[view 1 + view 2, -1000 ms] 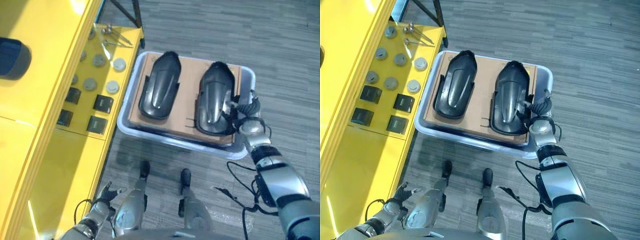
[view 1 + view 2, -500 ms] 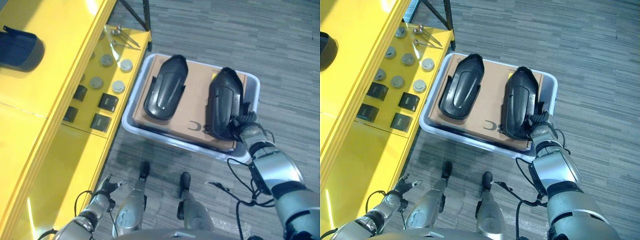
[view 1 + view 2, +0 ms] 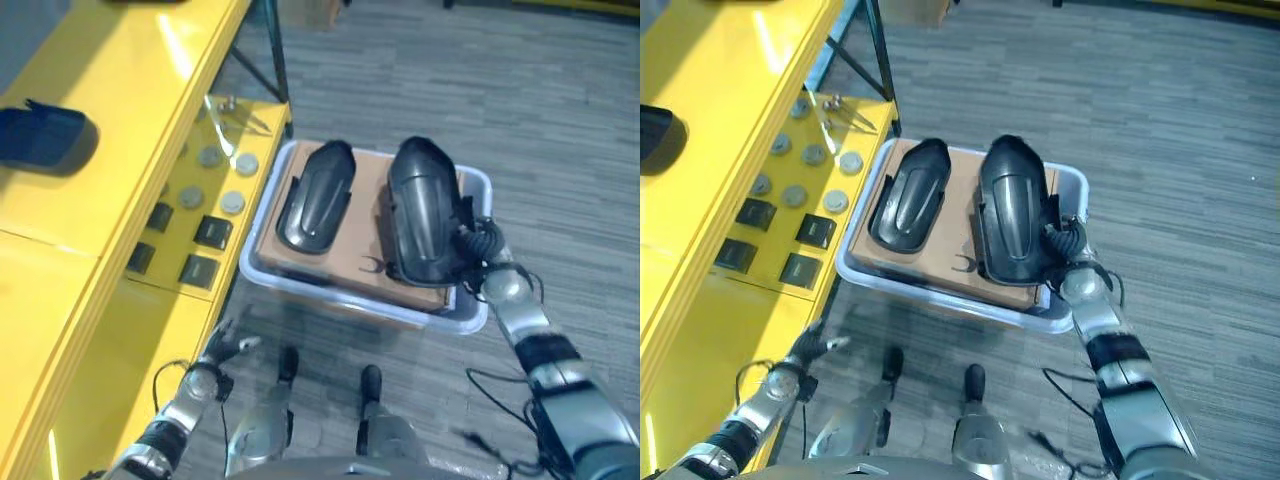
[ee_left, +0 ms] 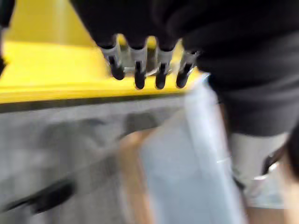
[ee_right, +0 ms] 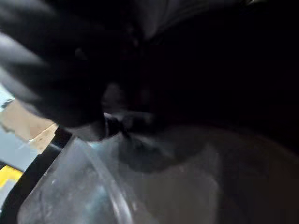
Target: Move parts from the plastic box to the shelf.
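Hanging low beside the yellow shelf (image 3: 120,130), the left robot hand (image 3: 222,345) has its fingers loosely spread and holds nothing, while further right the plastic box (image 3: 262,268) on the floor carries one black moulded part on a flat cardboard box, with a second held just above it. Of these, the left part (image 3: 315,195) lies untouched and the right part (image 3: 425,210) has the right robot hand (image 3: 478,245) gripping its outer edge. Both look like stiff, light, glossy shells, probably slippery, best taken by a long side rim.
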